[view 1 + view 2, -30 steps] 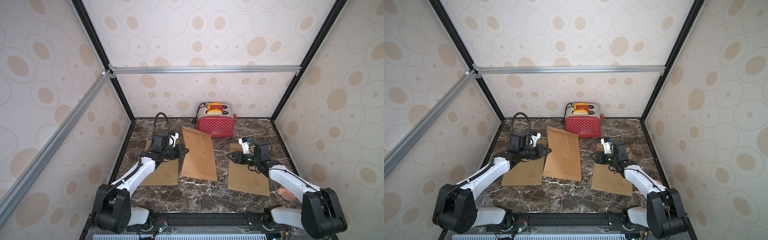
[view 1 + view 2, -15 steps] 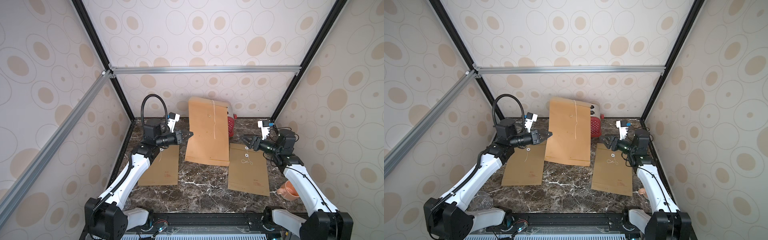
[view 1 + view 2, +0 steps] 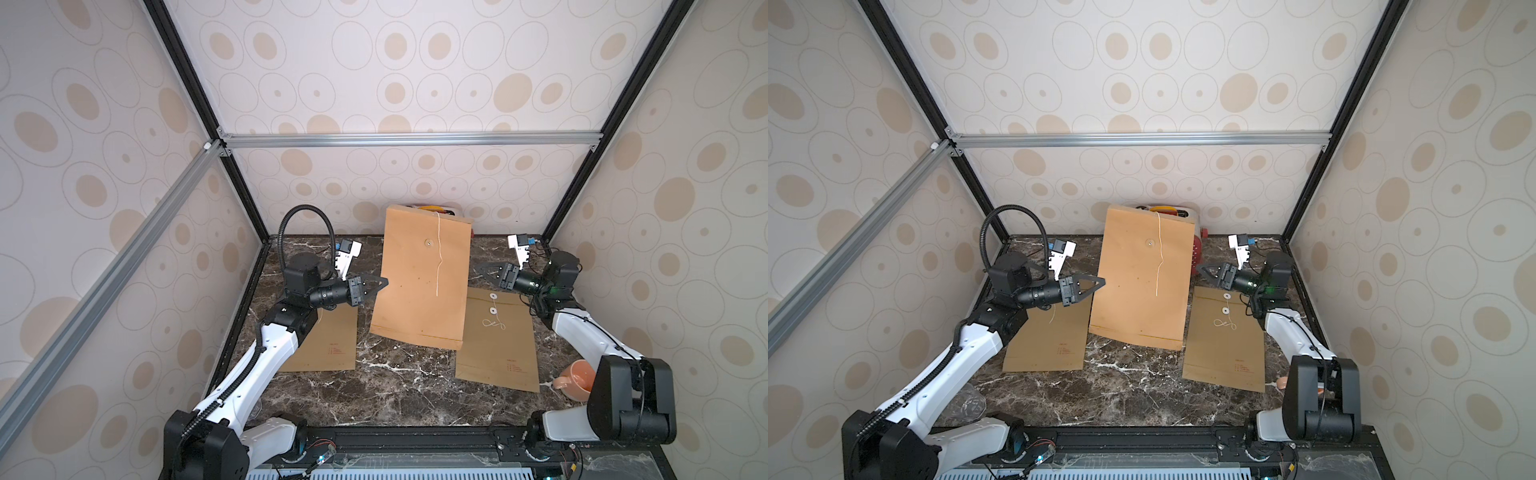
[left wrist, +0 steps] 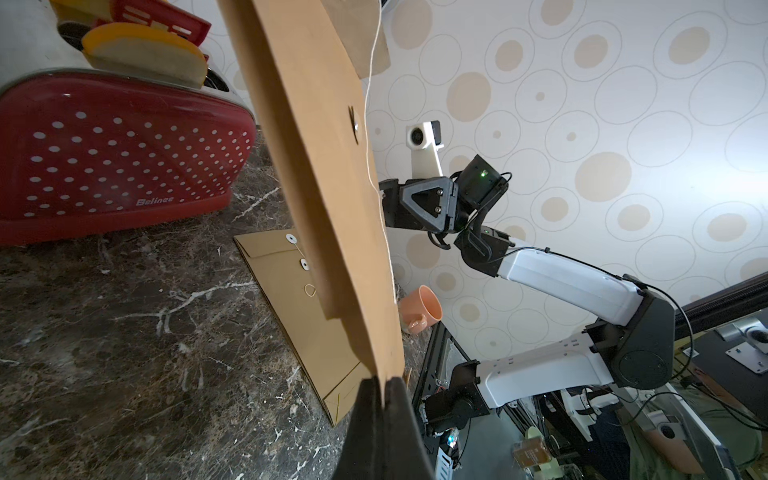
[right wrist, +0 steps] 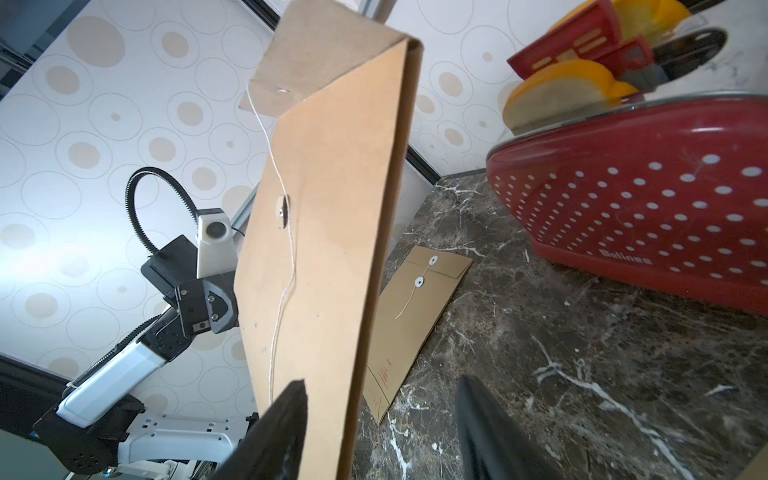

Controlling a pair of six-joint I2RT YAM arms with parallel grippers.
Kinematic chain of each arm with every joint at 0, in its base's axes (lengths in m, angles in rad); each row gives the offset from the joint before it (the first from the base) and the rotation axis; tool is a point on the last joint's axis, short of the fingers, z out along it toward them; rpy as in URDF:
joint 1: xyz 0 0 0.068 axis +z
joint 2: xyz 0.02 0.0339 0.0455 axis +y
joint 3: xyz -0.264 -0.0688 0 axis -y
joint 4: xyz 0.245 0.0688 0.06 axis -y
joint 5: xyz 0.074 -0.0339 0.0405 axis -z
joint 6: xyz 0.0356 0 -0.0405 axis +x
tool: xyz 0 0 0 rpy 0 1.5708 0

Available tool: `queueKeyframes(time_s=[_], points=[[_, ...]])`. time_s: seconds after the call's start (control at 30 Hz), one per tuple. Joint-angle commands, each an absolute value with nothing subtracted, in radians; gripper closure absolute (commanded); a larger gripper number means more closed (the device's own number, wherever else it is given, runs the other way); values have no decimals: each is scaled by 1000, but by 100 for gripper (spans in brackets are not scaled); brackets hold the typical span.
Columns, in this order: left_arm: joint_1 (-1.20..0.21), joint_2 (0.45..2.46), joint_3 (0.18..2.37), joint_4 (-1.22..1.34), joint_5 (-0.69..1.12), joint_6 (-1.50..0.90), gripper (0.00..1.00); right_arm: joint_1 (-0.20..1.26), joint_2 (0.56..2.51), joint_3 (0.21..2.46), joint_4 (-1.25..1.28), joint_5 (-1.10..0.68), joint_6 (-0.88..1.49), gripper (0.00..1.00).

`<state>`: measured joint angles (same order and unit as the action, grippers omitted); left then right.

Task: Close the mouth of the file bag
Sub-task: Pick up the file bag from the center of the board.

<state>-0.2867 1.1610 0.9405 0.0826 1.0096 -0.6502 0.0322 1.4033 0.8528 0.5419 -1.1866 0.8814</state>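
Note:
The brown file bag (image 3: pixel 415 286) (image 3: pixel 1138 282) hangs upright above the table's middle. My left gripper (image 3: pixel 384 283) (image 3: pixel 1100 283) (image 4: pixel 382 380) is shut on its left edge. Its flap (image 5: pixel 274 79) stands up unfolded at the top. A white string (image 3: pixel 438 257) dangles from the flap past the round button (image 3: pixel 428 241). My right gripper (image 3: pixel 482 264) (image 3: pixel 1201 267) (image 5: pixel 380 382) is open just off the bag's right edge. That edge shows between its fingers, close to one finger (image 5: pixel 291 403); contact cannot be told.
A red toaster (image 4: pixel 116 153) (image 3: pixel 1198 249) stands behind the held bag. Two more file bags lie flat, one at the left (image 3: pixel 328 345) and one at the right (image 3: pixel 494 345). An orange mug (image 3: pixel 575 380) lies at the right front, by the right arm's base.
Both arms have risen. The file bag was already held off the table in the left gripper and has been raised higher. The right gripper's fingers have spread wider.

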Motion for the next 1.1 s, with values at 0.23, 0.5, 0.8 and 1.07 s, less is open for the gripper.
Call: queueKeyframes(time_s=[0.23,0.5,0.8,1.07], points=[[-290,1134,940,144,1038,-643,100,113,1453,937,695,-1222,968,43],[-291,1162,951,98,1033,-624,100,167,1485,961,693,-1190,975,71],[-283,1151,981,-27,1004,-536,60,167,1349,925,593,-1164,899,100],[-212,1090,1006,65,854,-635,17,167,1106,927,302,-1180,716,100]])
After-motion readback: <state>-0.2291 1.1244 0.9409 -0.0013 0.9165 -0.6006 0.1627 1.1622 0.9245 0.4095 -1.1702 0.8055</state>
